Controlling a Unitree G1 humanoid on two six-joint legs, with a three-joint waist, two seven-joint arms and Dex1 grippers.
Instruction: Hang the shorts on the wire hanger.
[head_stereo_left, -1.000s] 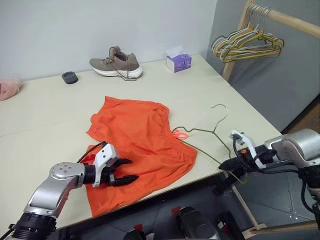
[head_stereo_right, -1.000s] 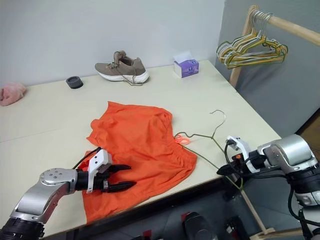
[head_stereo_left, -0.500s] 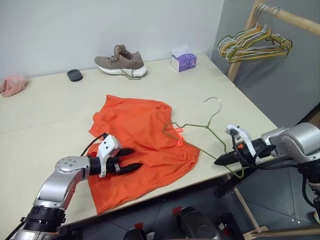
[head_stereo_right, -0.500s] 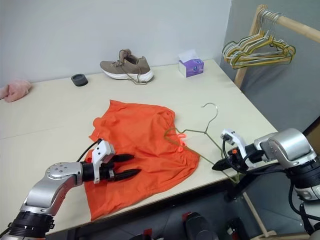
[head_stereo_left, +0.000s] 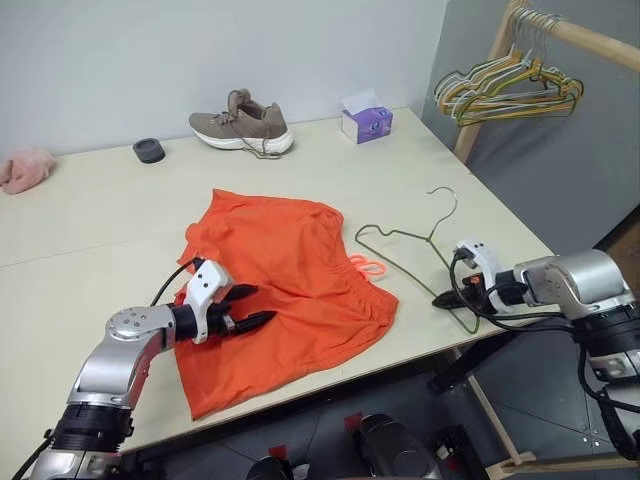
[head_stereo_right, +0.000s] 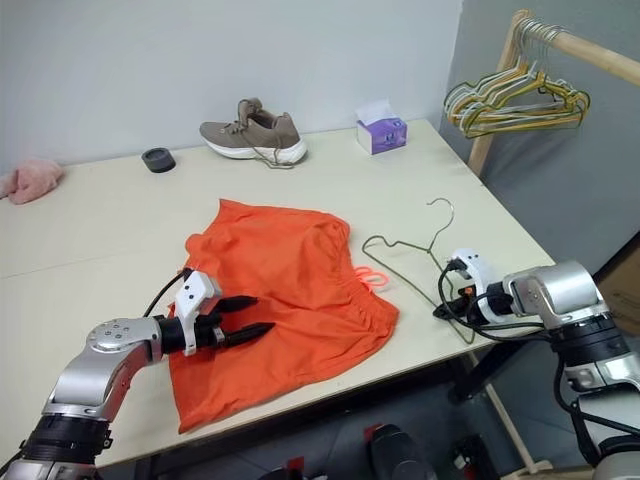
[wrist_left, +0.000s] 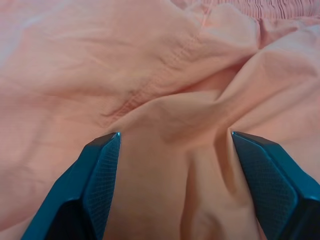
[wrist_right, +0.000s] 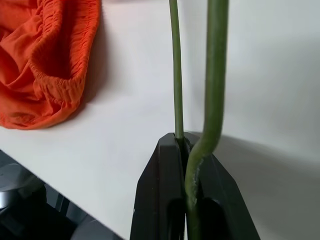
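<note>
The right gripper (wrist_right: 187, 145) clamps the wire hanger (head_stereo_left: 415, 255) at its corner, leaving the bend in view, while the left gripper (head_stereo_left: 250, 306) spreads wide over the orange shorts (head_stereo_left: 285, 290).

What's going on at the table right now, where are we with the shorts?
The right end effector is shut on one corner of the wire hanger, which lies on the table just beside the shorts. The left end effector hovers open over the lower part of the shorts, which lie spread flat. The shorts are not yet on the hanger.
</note>
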